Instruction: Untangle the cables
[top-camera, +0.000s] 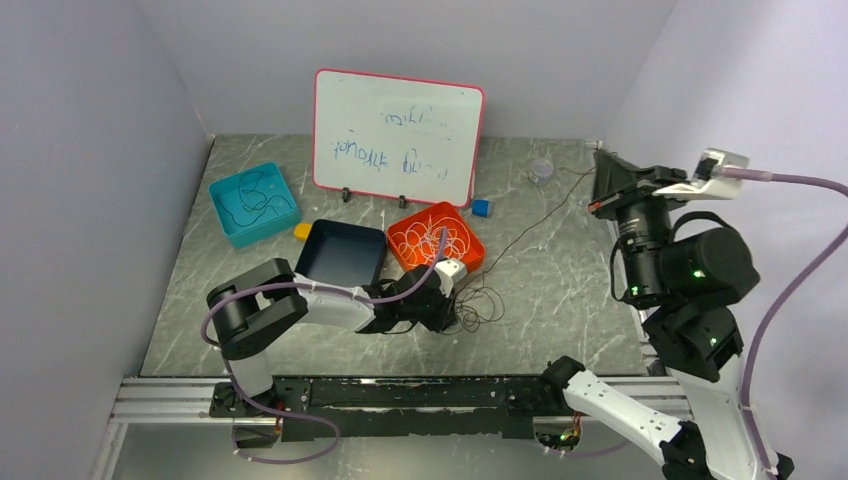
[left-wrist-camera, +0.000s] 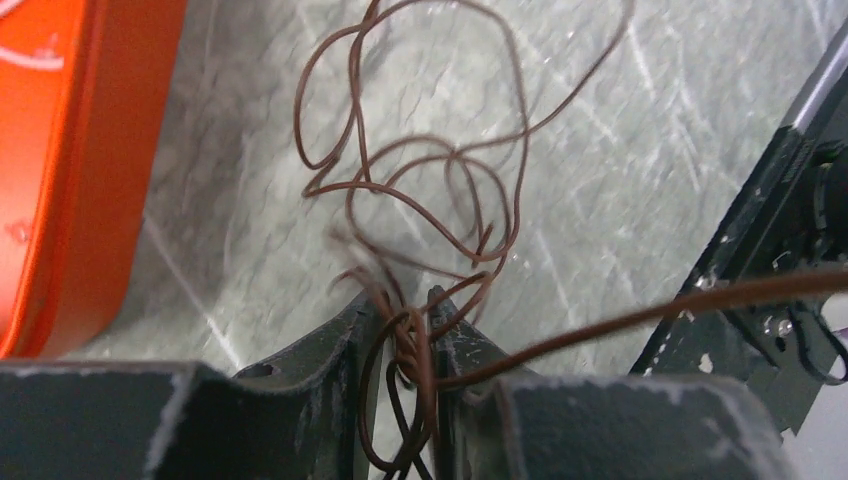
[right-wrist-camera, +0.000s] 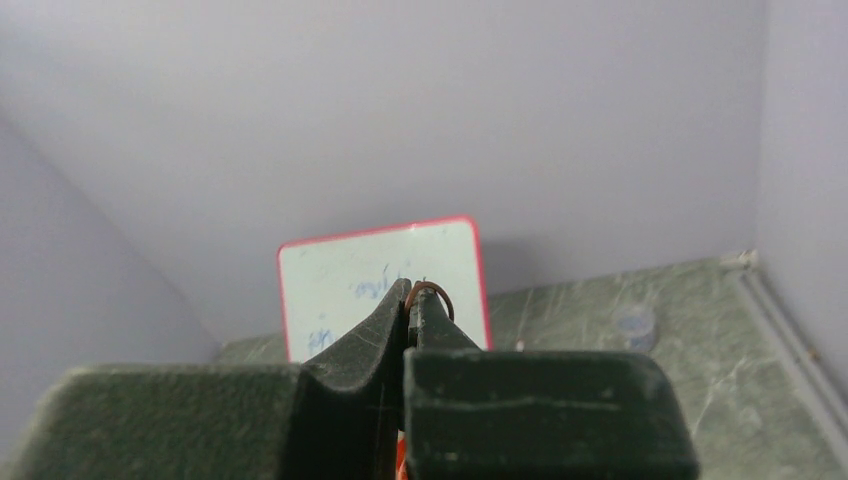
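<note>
Right gripper clamping the brown cable, left gripper part open around it, one strand stretching between them.
Left gripper (left-wrist-camera: 405, 305) is sitting low over the worktop (top-camera: 560, 290), its fingers (left-wrist-camera: 335, 345) part open around a knot of the brown cable (left-wrist-camera: 450, 170), whose loose loops are spreading over the marble just beside the orange tray (left-wrist-camera: 90, 150). Right gripper (right-wrist-camera: 410, 295) is hanging raised at the far right, its fingers (right-wrist-camera: 365, 330) pressing together on a small brown loop poking out at the tips. In the top view one strand is running from the tangle up to it. White cables (top-camera: 432, 238) are lying coiled in the orange tray. Thin black cables (top-camera: 255, 200) are lying in the teal tray (top-camera: 220, 210). A dark blue tray (top-camera: 342, 258) is sitting between the two trays, in front of the whiteboard (top-camera: 398, 135).
</note>
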